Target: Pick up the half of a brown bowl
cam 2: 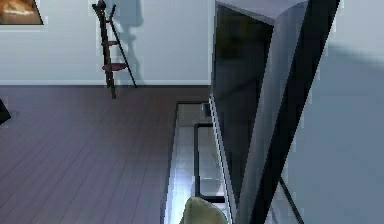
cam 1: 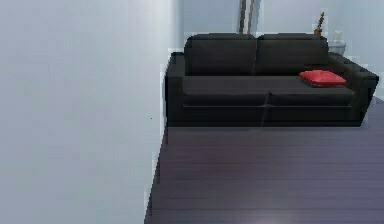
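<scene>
A black two-seat sofa [cam 1: 262, 80] stands across the room ahead on the dark wood floor [cam 1: 270, 180], with a red cushion [cam 1: 322, 77] on its right seat. In the arm side view a pale rounded object [cam 2: 205, 212] lies at the bottom edge on a low grey stand [cam 2: 185, 150], in front of a large flat television [cam 2: 240, 100].
A light wall [cam 1: 80, 100] runs along the forward view's left. A dark leaning ladder shelf [cam 2: 113, 50] stands against the far wall in the arm side view, with a framed picture [cam 2: 20, 11] at the top left. Open floor [cam 2: 80, 150] lies left of the stand.
</scene>
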You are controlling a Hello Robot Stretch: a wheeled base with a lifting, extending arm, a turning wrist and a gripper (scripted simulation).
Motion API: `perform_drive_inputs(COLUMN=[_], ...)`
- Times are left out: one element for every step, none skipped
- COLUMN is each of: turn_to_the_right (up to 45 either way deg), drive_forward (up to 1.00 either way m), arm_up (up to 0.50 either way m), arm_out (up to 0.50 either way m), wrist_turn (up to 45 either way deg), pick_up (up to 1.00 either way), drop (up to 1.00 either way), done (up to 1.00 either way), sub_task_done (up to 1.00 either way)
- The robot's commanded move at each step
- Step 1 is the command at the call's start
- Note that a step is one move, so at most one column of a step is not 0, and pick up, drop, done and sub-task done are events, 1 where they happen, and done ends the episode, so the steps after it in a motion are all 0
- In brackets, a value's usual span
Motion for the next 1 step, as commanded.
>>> perform_drive_inputs(turn_to_the_right=[0.0], drive_forward=[0.00], arm_up=[0.00], arm_out=[0.00], wrist_turn=[45.0], pick_up=[0.00], drop=[0.00], done=[0.00], sub_task_done=[0.00])
